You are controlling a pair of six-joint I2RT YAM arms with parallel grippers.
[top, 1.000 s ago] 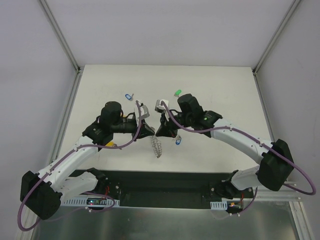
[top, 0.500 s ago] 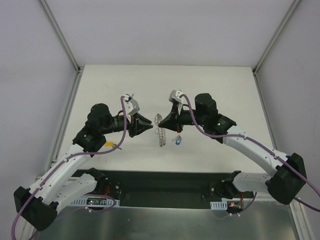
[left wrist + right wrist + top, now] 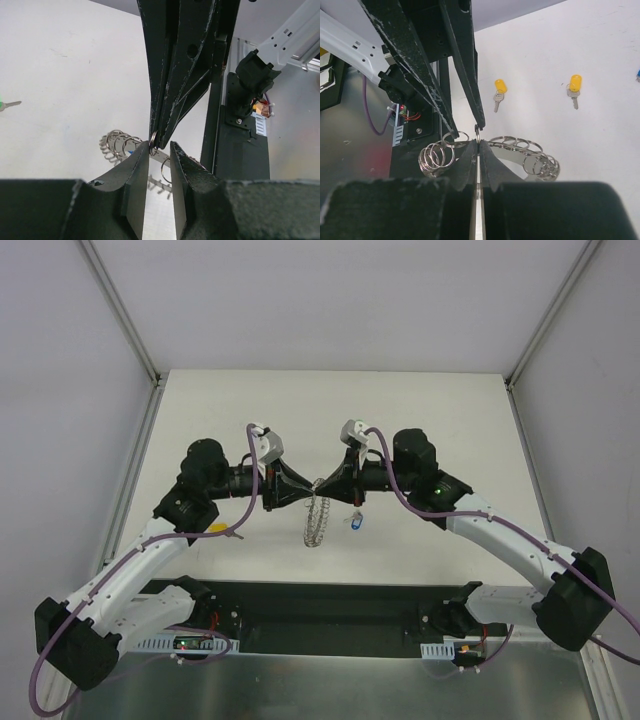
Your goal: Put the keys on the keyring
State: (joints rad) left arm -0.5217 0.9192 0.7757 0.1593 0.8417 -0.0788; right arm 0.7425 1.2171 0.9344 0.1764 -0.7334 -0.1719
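In the top view, the left fingers [image 3: 298, 488] and the right fingers [image 3: 328, 483] are placed tip to tip above the middle of the table [image 3: 450, 410]. The keyring [image 3: 316, 520] is seen hanging from the point where they meet, towards the lower part of the frame. A blue key [image 3: 354, 523] is seen just right of the keyring; whether it lies on the table cannot be told.

In the left wrist view, the left fingers [image 3: 140, 165] are at the bottom of the frame and are held slightly apart, with nothing seen clamped between them. The right fingers [image 3: 162, 115] come from the top, closed, and one small wire loop is pinched at their tips. The rest of the keyring [image 3: 116, 142] is seen at their lower left. A green key [image 3: 6, 105] lies at the left edge.

In the right wrist view, the right fingers [image 3: 470, 160], at bottom centre, are pressed together on a small loop of the keyring [image 3: 520, 147], which is spread to both sides. The left fingers [image 3: 467, 75] reach in from the top, parted. Two yellow keys [image 3: 499, 89] [image 3: 575, 84] are seen on the table at upper right.
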